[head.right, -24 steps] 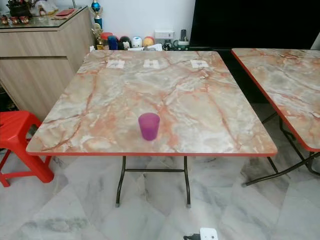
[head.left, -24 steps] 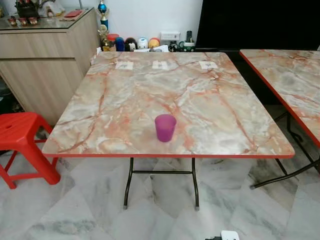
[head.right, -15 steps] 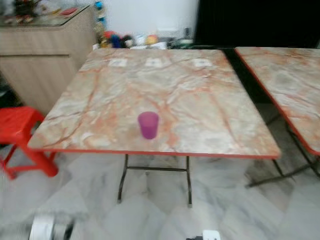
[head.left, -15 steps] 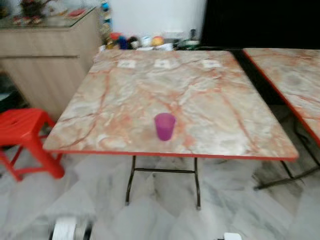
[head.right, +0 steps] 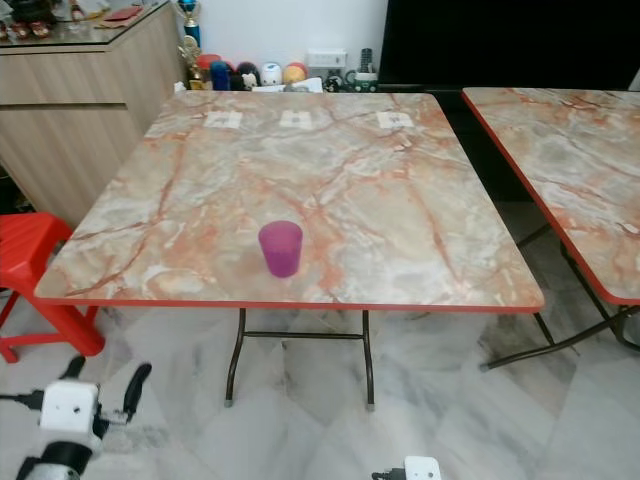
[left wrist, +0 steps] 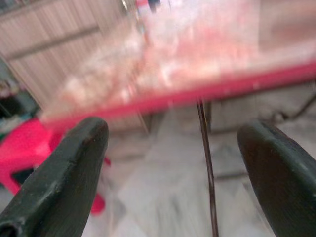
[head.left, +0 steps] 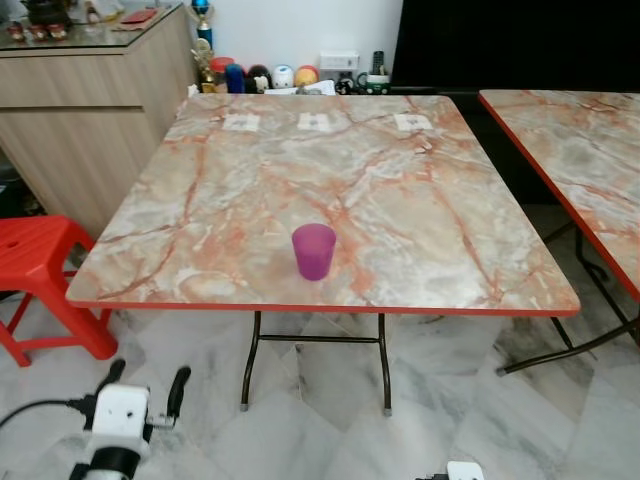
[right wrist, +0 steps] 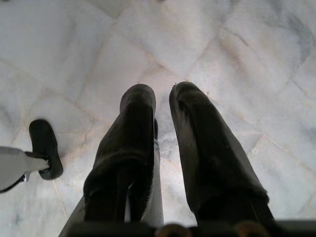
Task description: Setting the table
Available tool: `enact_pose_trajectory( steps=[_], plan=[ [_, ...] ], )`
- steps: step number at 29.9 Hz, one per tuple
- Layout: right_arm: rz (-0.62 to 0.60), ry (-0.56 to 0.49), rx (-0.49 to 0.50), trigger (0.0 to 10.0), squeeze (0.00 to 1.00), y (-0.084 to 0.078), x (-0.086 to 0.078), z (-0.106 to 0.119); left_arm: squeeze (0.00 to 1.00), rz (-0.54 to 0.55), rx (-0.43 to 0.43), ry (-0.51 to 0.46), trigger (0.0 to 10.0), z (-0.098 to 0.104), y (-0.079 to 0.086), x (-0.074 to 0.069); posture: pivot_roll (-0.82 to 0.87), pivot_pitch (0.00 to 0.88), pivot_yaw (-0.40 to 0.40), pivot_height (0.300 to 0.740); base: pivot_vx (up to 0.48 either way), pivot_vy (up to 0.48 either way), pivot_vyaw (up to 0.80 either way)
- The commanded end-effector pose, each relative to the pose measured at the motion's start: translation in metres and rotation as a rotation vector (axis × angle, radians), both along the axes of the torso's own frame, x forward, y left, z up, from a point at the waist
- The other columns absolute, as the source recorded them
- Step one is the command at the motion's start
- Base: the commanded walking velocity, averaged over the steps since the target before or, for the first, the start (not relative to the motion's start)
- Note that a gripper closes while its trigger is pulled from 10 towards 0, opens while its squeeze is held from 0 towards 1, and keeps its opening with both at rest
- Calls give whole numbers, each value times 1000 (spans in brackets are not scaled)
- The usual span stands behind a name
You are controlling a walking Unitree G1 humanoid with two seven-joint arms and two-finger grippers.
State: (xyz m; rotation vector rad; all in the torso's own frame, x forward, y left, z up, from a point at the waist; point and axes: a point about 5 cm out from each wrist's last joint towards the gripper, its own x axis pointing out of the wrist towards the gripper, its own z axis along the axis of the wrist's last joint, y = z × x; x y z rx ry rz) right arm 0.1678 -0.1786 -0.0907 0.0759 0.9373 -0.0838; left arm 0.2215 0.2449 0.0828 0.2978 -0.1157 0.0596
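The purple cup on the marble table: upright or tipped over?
Upright. The purple cup stands on its base near the front edge of the marble table, open rim facing up. Whether anything is inside cannot be told.

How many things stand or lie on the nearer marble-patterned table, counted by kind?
Translucent purple plastic cup: 1
Small white paper labels along the far edge: 3
Total: 4

Marble-pattern folding table (head.left: 420, 230), red edge, on marble floor (head.left: 300, 430). Purple cup (head.left: 313, 251) upright near front edge. Three paper labels (head.left: 318, 122) along far edge.
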Motion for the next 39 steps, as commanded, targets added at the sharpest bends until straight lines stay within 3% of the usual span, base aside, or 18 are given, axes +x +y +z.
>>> enact_pose_trajectory(
  steps=[1,8,28,39],
  plan=[
    [-42,22,-8,10000,0,-7,-6,-2,0,-5,-9,-11,10000,6,-1,2,63,68,-24,740,0,0,0],
    [-53,29,-19,10000,0,-10,-7,-2,0,-47,-33,-58,10000,25,-13,18,56,68,-23,740,0,0,-780],
    [-45,31,-19,10000,0,-8,-6,-2,0,-41,-73,14,10000,26,-16,17,57,70,-22,740,0,0,-778],
    [-44,14,-7,10000,0,-5,-4,-1,0,36,-57,8,10000,26,-5,14,60,66,-23,740,0,0,-550]
  ],
)
